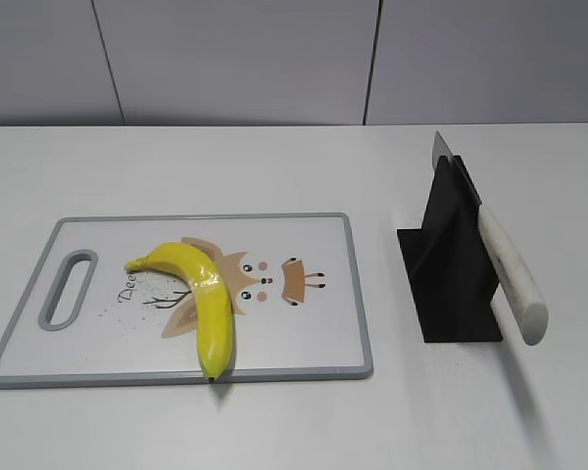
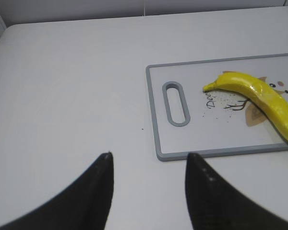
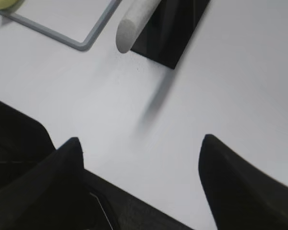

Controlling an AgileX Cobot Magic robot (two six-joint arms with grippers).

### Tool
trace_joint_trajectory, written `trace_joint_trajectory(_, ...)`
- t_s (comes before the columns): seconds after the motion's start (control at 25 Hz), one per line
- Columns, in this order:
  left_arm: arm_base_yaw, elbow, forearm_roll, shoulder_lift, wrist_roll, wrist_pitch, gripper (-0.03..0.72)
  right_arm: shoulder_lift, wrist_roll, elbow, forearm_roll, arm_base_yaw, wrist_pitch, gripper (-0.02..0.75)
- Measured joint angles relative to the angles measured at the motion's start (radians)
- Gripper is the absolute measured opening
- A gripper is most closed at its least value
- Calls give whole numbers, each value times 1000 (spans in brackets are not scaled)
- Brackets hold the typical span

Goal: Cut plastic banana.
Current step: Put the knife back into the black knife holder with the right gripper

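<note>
The glossy yellow plastic banana (image 1: 198, 299) lies curved on the white cutting board (image 1: 314, 323), its dark tip at the board's near edge. It also shows in the left wrist view (image 2: 259, 96). A knife with a white handle (image 1: 510, 274) stands slanted in a black holder (image 1: 451, 264) right of the board; its handle end shows in the right wrist view (image 3: 134, 26). My left gripper (image 2: 149, 158) is open and empty over bare table, left of the board's handle slot (image 2: 176, 103). My right gripper (image 3: 141, 141) is open and empty, near the table's front, short of the knife. Neither gripper shows in the exterior view.
The board has a grey rim (image 2: 156, 129) and a printed deer cartoon (image 1: 269, 279). The white table (image 1: 274, 166) runs back to a grey panelled wall (image 1: 274, 59). The black holder's base (image 3: 170, 43) lies just ahead of my right gripper.
</note>
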Motion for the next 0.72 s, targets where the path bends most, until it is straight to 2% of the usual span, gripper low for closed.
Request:
trace_joint_trajectory(0.32, 0, 0, 0, 0, 0, 0, 473, -241, -4, 0, 0, 0, 3, 590)
trace_joint_trajectory(0.52, 1, 0, 1, 0, 0, 0, 473, -269, -6, 0, 0, -2, 6, 589)
trace_joint_trajectory(0.6, 1, 0, 1, 0, 0, 0, 473, -269, -6, 0, 6, -17, 6, 586)
trace_joint_trajectory(0.72, 1, 0, 1, 0, 0, 0, 473, -269, -6, 0, 14, -87, 6, 575)
